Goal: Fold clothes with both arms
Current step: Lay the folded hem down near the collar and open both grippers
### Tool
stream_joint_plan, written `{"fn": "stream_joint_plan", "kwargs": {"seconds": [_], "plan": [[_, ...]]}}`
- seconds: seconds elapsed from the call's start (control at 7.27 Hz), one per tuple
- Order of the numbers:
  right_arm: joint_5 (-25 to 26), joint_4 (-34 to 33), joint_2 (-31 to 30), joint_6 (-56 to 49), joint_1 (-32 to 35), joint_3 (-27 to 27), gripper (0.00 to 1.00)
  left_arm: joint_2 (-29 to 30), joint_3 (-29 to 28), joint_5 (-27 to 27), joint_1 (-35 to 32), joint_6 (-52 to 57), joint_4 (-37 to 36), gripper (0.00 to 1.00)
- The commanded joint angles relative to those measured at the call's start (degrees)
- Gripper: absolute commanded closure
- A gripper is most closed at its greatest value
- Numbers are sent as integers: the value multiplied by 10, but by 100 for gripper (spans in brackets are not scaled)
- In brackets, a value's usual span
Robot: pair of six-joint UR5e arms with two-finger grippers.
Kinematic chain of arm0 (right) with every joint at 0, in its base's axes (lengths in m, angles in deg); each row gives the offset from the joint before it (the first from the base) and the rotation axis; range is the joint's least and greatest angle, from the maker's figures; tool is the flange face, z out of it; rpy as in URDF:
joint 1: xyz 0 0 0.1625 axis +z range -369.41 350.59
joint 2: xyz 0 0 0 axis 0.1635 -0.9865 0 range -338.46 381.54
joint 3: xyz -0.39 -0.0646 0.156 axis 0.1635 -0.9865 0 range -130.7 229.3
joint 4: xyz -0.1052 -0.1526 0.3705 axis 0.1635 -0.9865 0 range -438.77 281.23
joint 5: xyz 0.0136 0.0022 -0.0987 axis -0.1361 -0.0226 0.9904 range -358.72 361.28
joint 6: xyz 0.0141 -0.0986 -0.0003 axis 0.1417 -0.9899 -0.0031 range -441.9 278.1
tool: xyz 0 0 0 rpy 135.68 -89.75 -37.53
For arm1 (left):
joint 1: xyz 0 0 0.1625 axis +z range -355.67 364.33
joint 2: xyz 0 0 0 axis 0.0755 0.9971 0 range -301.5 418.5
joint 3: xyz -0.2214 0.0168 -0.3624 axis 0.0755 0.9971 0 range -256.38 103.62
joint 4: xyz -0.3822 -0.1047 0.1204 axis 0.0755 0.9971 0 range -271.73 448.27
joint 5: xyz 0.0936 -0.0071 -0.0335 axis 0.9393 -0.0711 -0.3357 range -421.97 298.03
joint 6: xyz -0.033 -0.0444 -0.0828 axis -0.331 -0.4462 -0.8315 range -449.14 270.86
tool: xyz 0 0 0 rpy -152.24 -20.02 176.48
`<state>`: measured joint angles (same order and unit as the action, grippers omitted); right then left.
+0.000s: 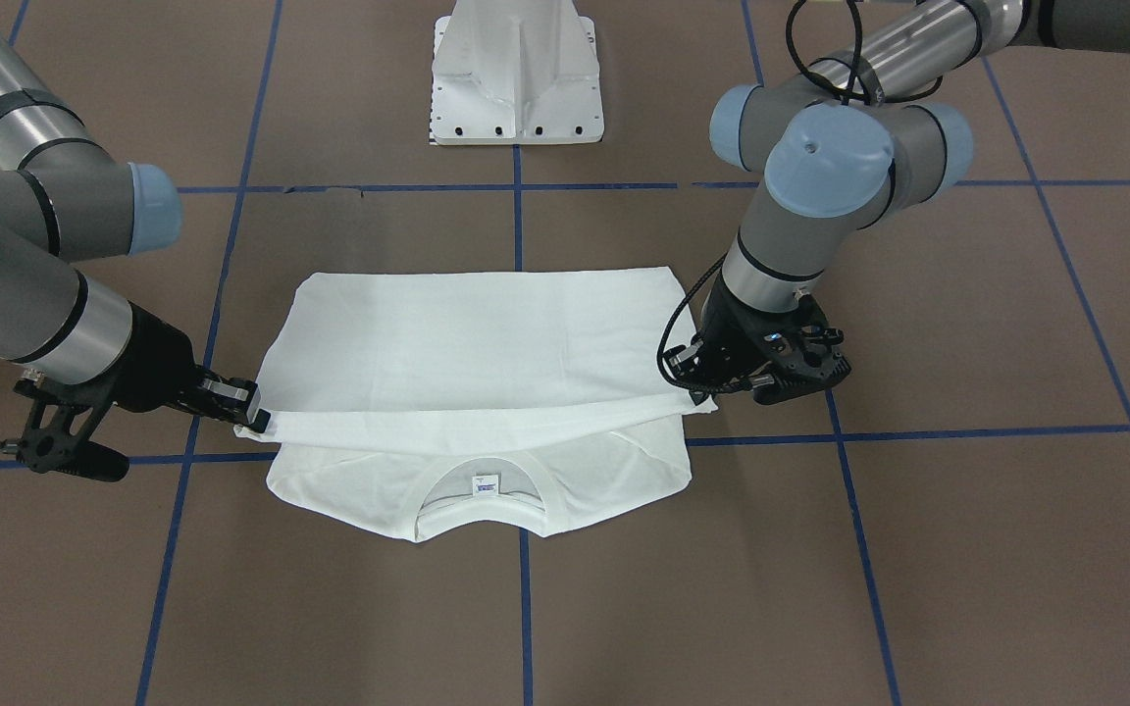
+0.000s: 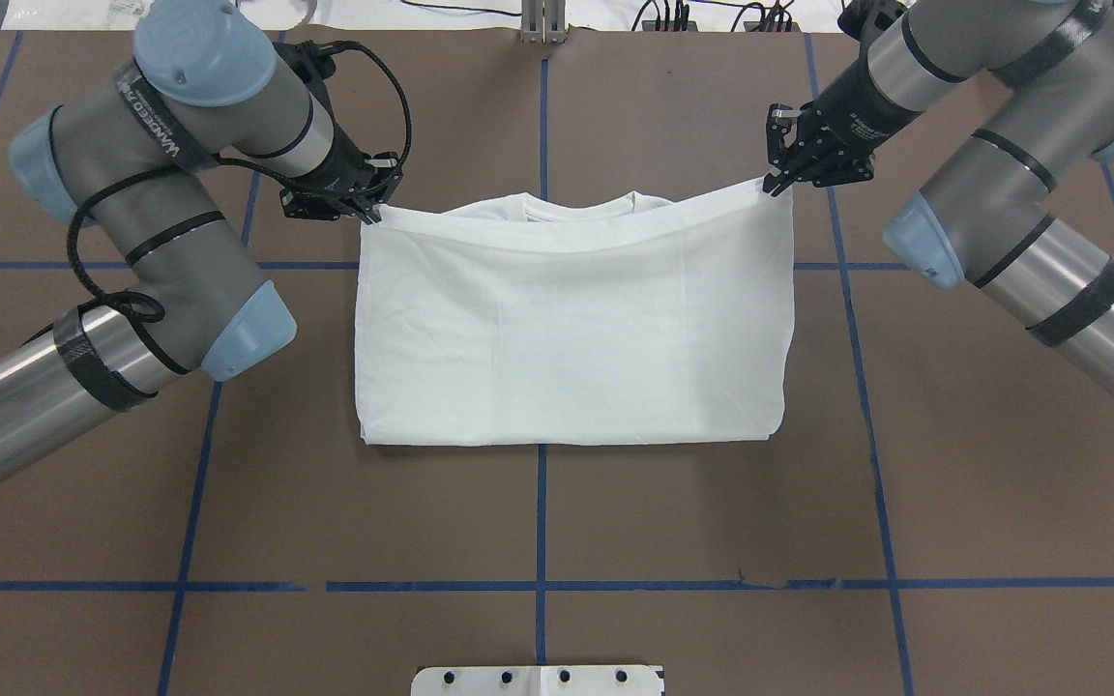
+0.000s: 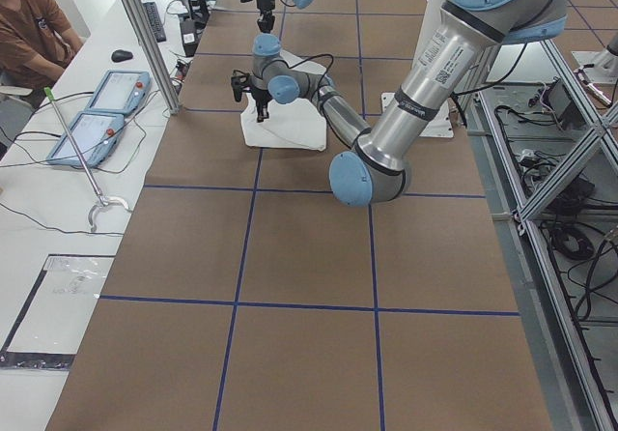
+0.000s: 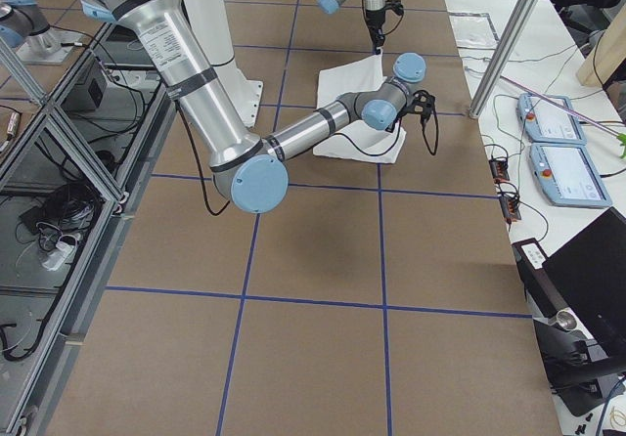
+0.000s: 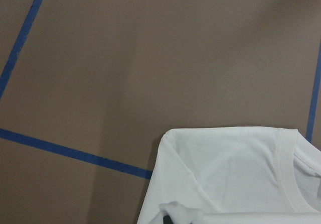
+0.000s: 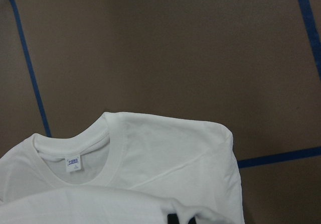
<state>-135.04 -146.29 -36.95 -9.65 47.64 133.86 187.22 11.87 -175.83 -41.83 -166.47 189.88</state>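
The white shirt (image 2: 571, 329) lies folded on the brown table, and its upper layer is lifted along the far edge over the collar (image 1: 485, 490) with its small neck label (image 1: 486, 484). My left gripper (image 2: 370, 213) is shut on that layer's left corner, seen in the front-facing view with the left gripper (image 1: 697, 392) on the right. My right gripper (image 2: 772, 186) is shut on the other corner, with the right gripper (image 1: 256, 417) at the front-facing view's left. The left wrist view looks down on the shirt's shoulder (image 5: 225, 174). The right wrist view looks down on the collar and label (image 6: 73, 162).
The white pedestal base (image 1: 516, 78) stands behind the shirt on the robot's side. Blue tape lines (image 2: 541, 522) grid the table. Past the table's far long edge, a side bench holds two control pendants (image 3: 97, 112), with a seated person (image 3: 34, 25) and an aluminium post (image 3: 145, 40).
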Motion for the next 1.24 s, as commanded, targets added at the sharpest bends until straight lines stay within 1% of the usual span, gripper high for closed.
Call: {"fn": "stream_joint_plan", "kwargs": {"seconds": [0.0,0.14,0.41,0.55,0.69,0.83,0.96,1.1], "plan": [[24,0,-2,-2,-14,-9,100,20,-49,26,-1,-1,22,100],[36,0,-3,-2,-22,-11,100,23,-82,26,-1,-1,53,100],[71,3,0,-2,-46,-12,100,25,-96,26,2,-1,65,100],[72,5,2,-1,-47,-12,100,25,-97,26,4,-1,66,100],[72,6,2,1,-47,-14,100,25,-97,26,4,-1,66,87],[79,9,7,5,-47,-24,1,24,-97,27,4,-1,67,40],[94,4,17,7,-47,-27,0,22,-98,27,4,-1,68,20],[94,4,21,7,-42,-28,0,21,-98,28,4,0,68,19]]}}
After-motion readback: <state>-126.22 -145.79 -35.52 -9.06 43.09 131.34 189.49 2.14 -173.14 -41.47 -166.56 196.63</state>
